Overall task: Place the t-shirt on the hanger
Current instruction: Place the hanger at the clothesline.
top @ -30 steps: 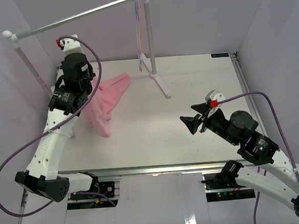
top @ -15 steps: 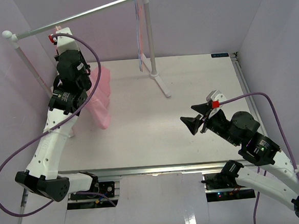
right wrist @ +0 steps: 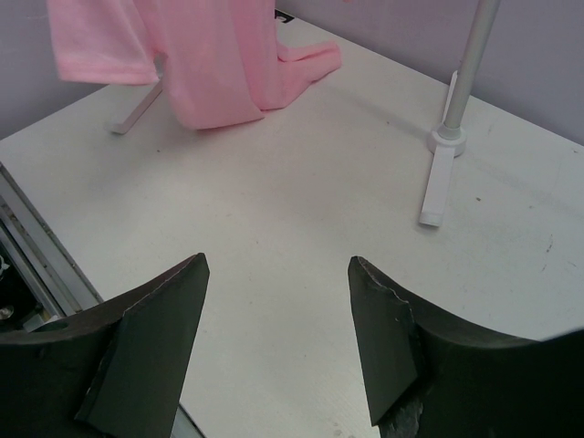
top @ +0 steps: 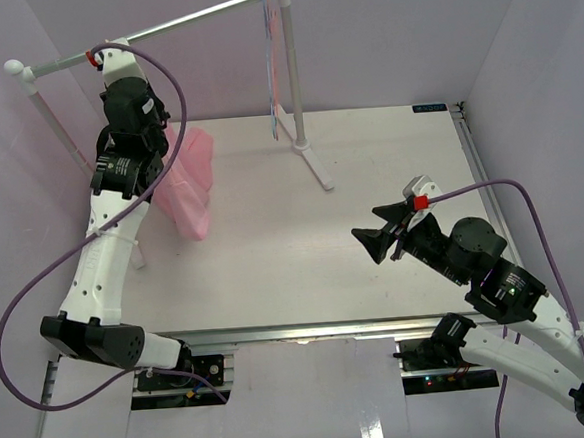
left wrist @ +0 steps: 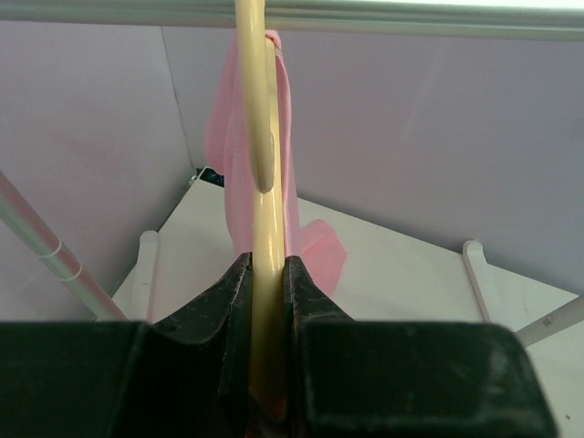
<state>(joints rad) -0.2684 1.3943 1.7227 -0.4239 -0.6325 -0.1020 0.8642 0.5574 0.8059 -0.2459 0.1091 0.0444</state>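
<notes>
My left gripper [left wrist: 266, 266] is shut on the pale tan hanger [left wrist: 263, 219], seen edge-on. The hanger rises from the jaws up to the metal rail [left wrist: 383, 15]. The light pink t-shirt [left wrist: 294, 173] hangs behind the hanger, its lower end near the table. In the top view the t-shirt [top: 189, 186] hangs beside my raised left arm, whose gripper is hidden by the wrist under the rail's left end. My right gripper [top: 368, 226] is open and empty above the table's right half. In its wrist view [right wrist: 276, 265] the t-shirt [right wrist: 210, 64] is far ahead.
A white clothes rack spans the back. Its rail [top: 188, 24] runs from the left post to the right pole [top: 290, 69]. The pole's foot [top: 318, 167] rests on the table and also shows in the right wrist view [right wrist: 438, 182]. Thin pink and blue hangers [top: 274, 60] hang at the rail's right end.
</notes>
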